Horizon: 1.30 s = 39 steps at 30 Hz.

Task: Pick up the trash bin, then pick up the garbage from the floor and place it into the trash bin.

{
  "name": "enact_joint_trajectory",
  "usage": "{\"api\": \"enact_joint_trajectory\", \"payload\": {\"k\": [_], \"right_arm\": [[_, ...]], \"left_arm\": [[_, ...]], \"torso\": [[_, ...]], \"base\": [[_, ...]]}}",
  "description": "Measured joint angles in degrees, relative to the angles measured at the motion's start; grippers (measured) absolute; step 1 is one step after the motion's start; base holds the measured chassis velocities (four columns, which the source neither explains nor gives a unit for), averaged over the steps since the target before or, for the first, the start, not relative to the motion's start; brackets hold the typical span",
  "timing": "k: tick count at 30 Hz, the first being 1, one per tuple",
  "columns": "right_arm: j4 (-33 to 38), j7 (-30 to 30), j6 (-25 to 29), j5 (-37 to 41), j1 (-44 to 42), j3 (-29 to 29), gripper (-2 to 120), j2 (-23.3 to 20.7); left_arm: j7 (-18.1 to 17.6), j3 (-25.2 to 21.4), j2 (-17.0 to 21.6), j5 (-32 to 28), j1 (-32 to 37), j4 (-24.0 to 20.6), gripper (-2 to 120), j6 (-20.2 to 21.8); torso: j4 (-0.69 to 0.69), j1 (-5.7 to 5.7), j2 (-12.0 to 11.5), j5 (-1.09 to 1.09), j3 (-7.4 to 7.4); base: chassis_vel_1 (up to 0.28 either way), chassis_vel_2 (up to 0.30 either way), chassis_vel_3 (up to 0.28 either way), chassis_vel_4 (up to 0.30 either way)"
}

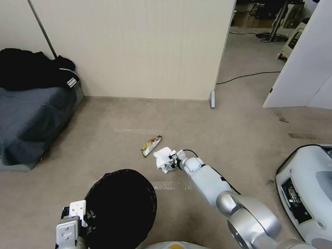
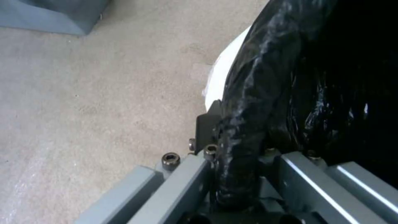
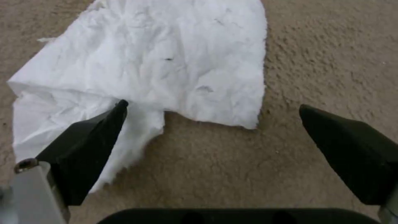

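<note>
My left gripper (image 2: 240, 174) is low at my left side, clamped on the rim of the trash bin (image 1: 121, 207). From the wrist camera I see the black bag (image 2: 257, 93) bunched over the rim and pinched between the two grey fingers (image 2: 182, 183), with a strip of the white bucket wall (image 2: 224, 71) showing beside it. From the head camera the bin's black-lined mouth faces up at me, close in front of my base.

My right arm reaches forward and down to the carpet (image 1: 242, 138). Right gripper (image 3: 211, 109) is spread wide, the two black fingertips (image 3: 91, 137) well apart. One tip overlaps the edge of a crumpled white tissue (image 3: 166, 62); the other sits over bare carpet beside it. The tissue lies flat on the floor, not gripped. In the head view the tissue (image 1: 162, 157) sits just ahead of the gripper (image 1: 172, 160).

A shiny yellow snack wrapper (image 1: 151, 145) lies on the floor just beyond the tissue, on its left. Dark clothing with white stripes (image 1: 34, 71) is heaped on a grey mattress (image 1: 31, 117) at far left, against the wall.
</note>
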Motion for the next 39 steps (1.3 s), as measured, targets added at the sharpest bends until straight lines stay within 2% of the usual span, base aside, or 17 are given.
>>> {"api": "enact_joint_trajectory", "payload": {"k": [11,14,16,17,20,21,24,26,27,28,31,32,35,36,39], "right_arm": [[-0.53,0.39,-0.08,0.04,0.19,0.81,100,0.00],[-0.49,0.39,0.01,0.03,0.17,0.74,92,0.00],[-0.44,0.39,0.13,-0.04,0.00,0.51,82,0.00],[-0.44,0.39,0.13,-0.04,0.00,0.51,82,0.00],[-0.30,0.37,0.17,-0.20,-0.11,0.24,67,0.00],[-0.30,0.37,0.17,-0.20,-0.11,0.24,67,0.00],[-0.25,0.34,0.19,-0.50,-0.27,-0.27,53,0.03],[-0.25,0.34,0.19,-0.55,-0.30,-0.32,52,0.04],[-0.20,0.32,0.23,-0.72,-0.44,-0.49,41,0.07],[-0.20,0.32,0.23,-0.72,-0.44,-0.49,41,0.07],[-0.11,0.31,0.26,-1.00,-0.80,-0.84,27,0.09],[-0.11,0.31,0.26,-1.00,-0.80,-0.84,27,0.09],[-0.02,0.27,0.33,-1.12,-1.19,-0.99,14,0.11],[-0.02,0.27,0.33,-1.12,-1.19,-0.99,14,0.11],[0.02,0.28,0.33,-1.24,-1.31,-1.00,1,0.10]], "left_arm": [[0.00,0.27,0.00,0.42,0.57,0.00,0,-0.12],[0.00,0.27,0.00,0.43,0.66,0.00,0,-0.13],[-0.01,0.28,0.00,0.43,0.73,0.00,0,-0.14],[-0.01,0.28,0.00,0.43,0.73,0.00,0,-0.14],[-0.02,0.34,0.00,0.44,0.76,0.00,0,-0.18],[-0.02,0.34,0.00,0.44,0.76,0.00,0,-0.18],[-0.03,0.34,0.00,0.44,0.75,0.00,0,-0.22],[-0.03,0.34,0.00,0.44,0.75,0.00,0,-0.22],[-0.03,0.34,0.00,0.44,0.73,0.00,0,-0.23],[-0.03,0.34,0.00,0.44,0.73,0.00,0,-0.23],[-0.03,0.34,0.00,0.42,0.73,0.00,0,-0.25],[-0.03,0.34,0.00,0.42,0.73,0.00,0,-0.25],[-0.03,0.34,0.00,0.41,0.73,0.00,0,-0.27],[-0.03,0.34,0.00,0.41,0.73,0.00,0,-0.27],[-0.04,0.44,0.00,0.40,0.73,0.00,0,-0.28]], "torso": [[0.00,0.00,0.00,0.00,0.00],[0.00,0.00,0.00,0.00,0.00],[0.00,0.00,0.00,0.00,0.00],[0.00,0.00,0.00,0.00,0.00],[0.00,0.00,0.00,0.00,0.00],[0.00,0.00,0.00,0.00,0.00],[0.00,0.00,0.00,0.00,0.00],[0.00,0.00,0.00,0.01,0.00],[0.01,0.00,0.00,0.01,0.00],[0.01,0.00,0.00,0.01,0.00],[0.02,0.00,0.01,0.02,-0.01],[0.02,0.00,0.01,0.02,-0.01],[0.03,0.00,0.01,0.03,-0.01],[0.03,0.00,0.01,0.03,-0.01],[0.02,0.00,0.01,0.01,-0.01]], "base": [[0.000,0.000,0.000,0.000],[0.000,0.000,0.000,0.000],[0.000,0.000,0.000,0.000],[0.000,0.000,0.000,0.000],[0.000,0.000,0.000,0.000],[0.000,0.000,0.000,0.000],[0.000,0.000,0.000,0.000],[0.000,0.000,0.000,0.000],[0.000,0.000,0.000,0.000],[0.000,0.000,0.000,0.000],[0.000,0.000,0.000,0.000],[0.000,0.000,0.000,0.000],[0.000,0.000,0.000,0.000],[0.000,0.000,0.000,0.000],[0.000,0.000,0.000,0.000]]}}
